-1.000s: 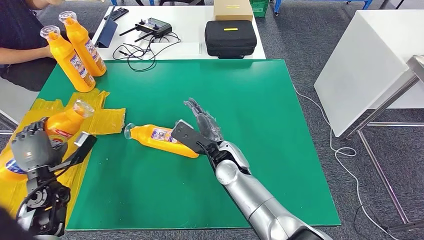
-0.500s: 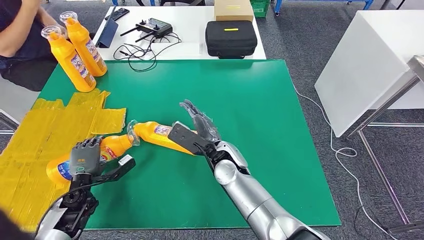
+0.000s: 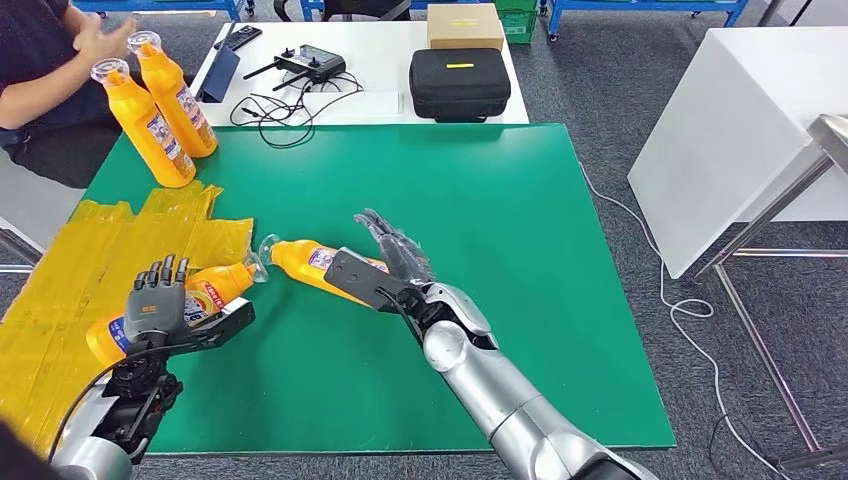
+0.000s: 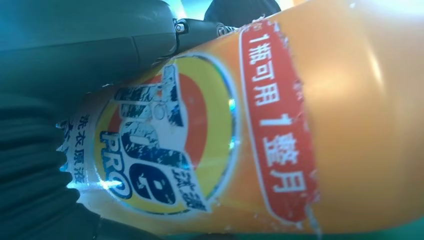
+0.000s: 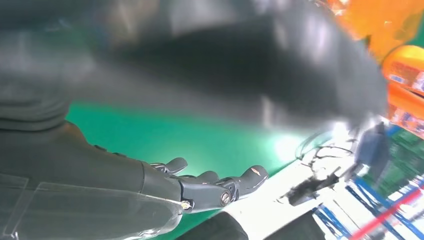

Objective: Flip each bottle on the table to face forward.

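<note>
1. Bottle under left hand (image 3: 205, 290) lay on its side at the near-left of the green counter (image 3: 520, 230), half on the yellow plastic sheet (image 3: 90, 260), cap end toward the second lying bottle.
2. Left wrist view showed its label (image 4: 165, 145) up close, red band with white characters, facing the camera.
3. Left hand (image 3: 160, 310) rested on that bottle, fingers (image 3: 165, 272) straight and spread upward, thumb out toward the green; released, not clamped round it.
4. Second lying bottle (image 3: 305, 262) lay just beside it, caps nearly touching; cannot tell if they met.
5. Right hand (image 3: 385, 268) was against that bottle's far end, thumb part over it, fingers (image 3: 390, 235) stretched out flat past it; not wrapped on the bottle.
6. Right wrist view blurred, showed the fingers (image 5: 220, 187) extended above the green surface with nothing in them.
7. Two upright bottles (image 3: 160, 110) stood at the far-left corner of the counter, touching or nearly so.
8. A person (image 3: 50, 70) sat by that corner, a hand raised near the bottle caps.
9. White table behind (image 3: 380, 100) carried a black case (image 3: 460, 82), a controller with cables (image 3: 300, 68), and a cardboard box (image 3: 465, 25).
</note>
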